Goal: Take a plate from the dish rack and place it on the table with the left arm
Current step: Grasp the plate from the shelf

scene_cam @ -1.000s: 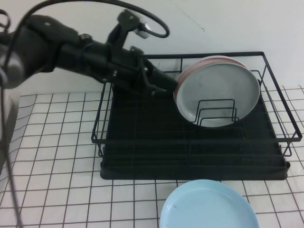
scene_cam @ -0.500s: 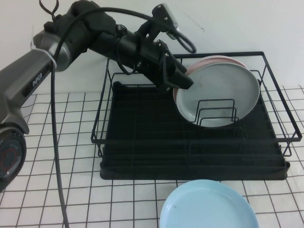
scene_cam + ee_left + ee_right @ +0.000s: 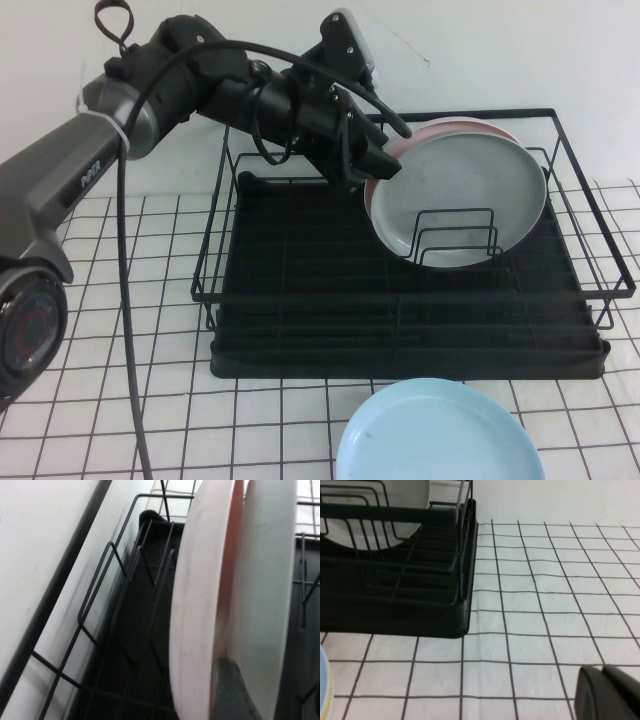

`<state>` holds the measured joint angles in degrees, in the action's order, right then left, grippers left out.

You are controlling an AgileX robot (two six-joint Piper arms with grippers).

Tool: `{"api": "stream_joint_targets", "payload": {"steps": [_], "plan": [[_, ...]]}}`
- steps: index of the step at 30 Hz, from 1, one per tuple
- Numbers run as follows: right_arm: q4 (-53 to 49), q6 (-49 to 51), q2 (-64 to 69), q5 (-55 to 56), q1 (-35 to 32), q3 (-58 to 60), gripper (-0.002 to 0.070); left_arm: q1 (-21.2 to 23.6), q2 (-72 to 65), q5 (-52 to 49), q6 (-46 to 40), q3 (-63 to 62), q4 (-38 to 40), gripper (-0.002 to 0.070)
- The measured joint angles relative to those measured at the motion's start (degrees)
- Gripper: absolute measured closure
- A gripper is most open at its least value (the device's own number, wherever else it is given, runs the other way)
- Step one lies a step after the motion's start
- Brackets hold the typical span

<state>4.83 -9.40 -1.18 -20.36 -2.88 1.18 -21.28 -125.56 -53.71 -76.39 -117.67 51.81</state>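
Left: my left arm (image 3: pixel 150 90) reaches from the far left across the far left corner of the rack (image 3: pixel 300 300), which stands on the gridded table (image 3: pixel 120 300).

Centre: my left gripper (image 3: pixel 383 165) is at the left edge of the two upright plates. Its jaws are parted and grasp nothing. In the wrist view, one finger (image 3: pixel 235 690) lies in the gap between the pink plate (image 3: pixel 200 605) and the grey plate (image 3: pixel 460 195). The other finger is hidden.

Centre right: the grey plate stands on edge in the rack's far right part, propped in the wire dividers (image 3: pixel 455 235). Its face is turned to the near side, and the pink plate is just behind it.

Near right: a blue plate (image 3: pixel 440 435) lies flat on the table, just in front of the rack.

Right: my right gripper (image 3: pixel 610 692) sits low over the table to the right of the rack, well apart from it. It is shut and holds nothing.
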Motion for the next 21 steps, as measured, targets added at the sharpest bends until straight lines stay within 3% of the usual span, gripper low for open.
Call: {"api": "stream_joint_targets", "payload": {"steps": [21], "plan": [[0.0,0.0,0.0,0.0,0.0,0.0,0.0678,0.0,-3.75,2.89,-0.97,-0.23,1.81,0.0344]]}}
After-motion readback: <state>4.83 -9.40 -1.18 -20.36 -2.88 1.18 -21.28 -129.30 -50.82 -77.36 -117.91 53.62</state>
